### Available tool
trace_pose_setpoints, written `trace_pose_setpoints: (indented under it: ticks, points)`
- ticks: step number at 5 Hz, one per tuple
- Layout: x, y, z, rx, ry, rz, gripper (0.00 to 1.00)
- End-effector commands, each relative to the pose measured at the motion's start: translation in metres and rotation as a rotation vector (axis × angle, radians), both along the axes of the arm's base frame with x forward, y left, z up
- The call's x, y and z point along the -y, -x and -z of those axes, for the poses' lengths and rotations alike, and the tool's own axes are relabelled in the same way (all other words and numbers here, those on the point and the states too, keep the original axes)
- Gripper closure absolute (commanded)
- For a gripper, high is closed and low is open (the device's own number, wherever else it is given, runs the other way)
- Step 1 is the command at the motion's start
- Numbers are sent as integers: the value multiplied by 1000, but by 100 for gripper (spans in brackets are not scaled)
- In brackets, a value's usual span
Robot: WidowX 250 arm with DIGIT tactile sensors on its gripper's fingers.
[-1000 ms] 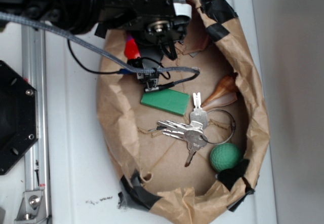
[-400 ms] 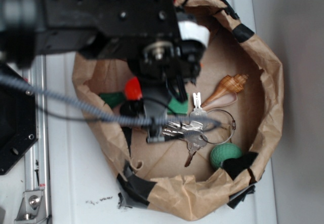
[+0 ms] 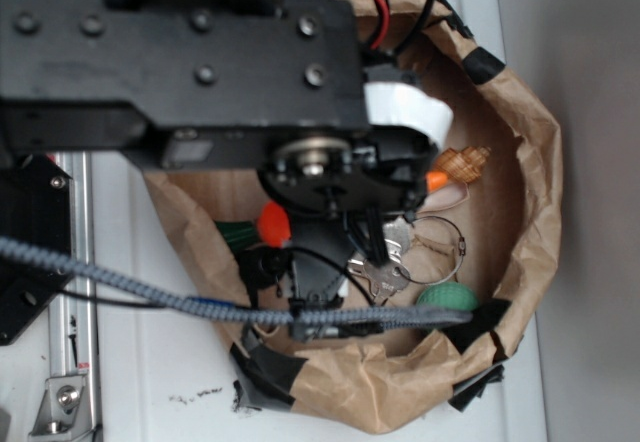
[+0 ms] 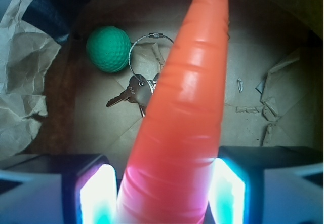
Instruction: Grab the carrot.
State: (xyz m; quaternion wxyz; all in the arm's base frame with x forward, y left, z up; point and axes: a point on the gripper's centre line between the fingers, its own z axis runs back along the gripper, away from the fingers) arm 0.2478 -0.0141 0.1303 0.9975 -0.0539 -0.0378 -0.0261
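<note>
Closest to the wrist camera, the gripper is clamped on the carrot: its two fingers press against the thick lower part of the orange body from either side, their inner faces glowing white-cyan. The carrot runs up the middle of the wrist view, tapering to a tip at the top edge. The stem end cannot be seen in this view.

Beyond the carrot, on the brown floor of the paper bag, lies a bunch of keys on a wire ring, partly hidden behind the carrot. Just past the keys, touching the ring, sits a green ball near the bag's crumpled wall, where black tape patches the paper.

In the exterior view the arm covers most of the bag. An orange tip shows at the arm's right edge, just beside the seashell near the bag's far-right wall. A second orange-red patch with dark green beside it shows under the arm at the left; what it belongs to cannot be told. The keys and the ball lie toward the bag's lower right rim. A grey braided cable crosses the lower left.
</note>
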Motion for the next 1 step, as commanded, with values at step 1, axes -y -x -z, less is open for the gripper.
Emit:
trace_pose_setpoints:
  ticks: [1]
  points:
    - [-16,-9,-14,83,-41,28,100]
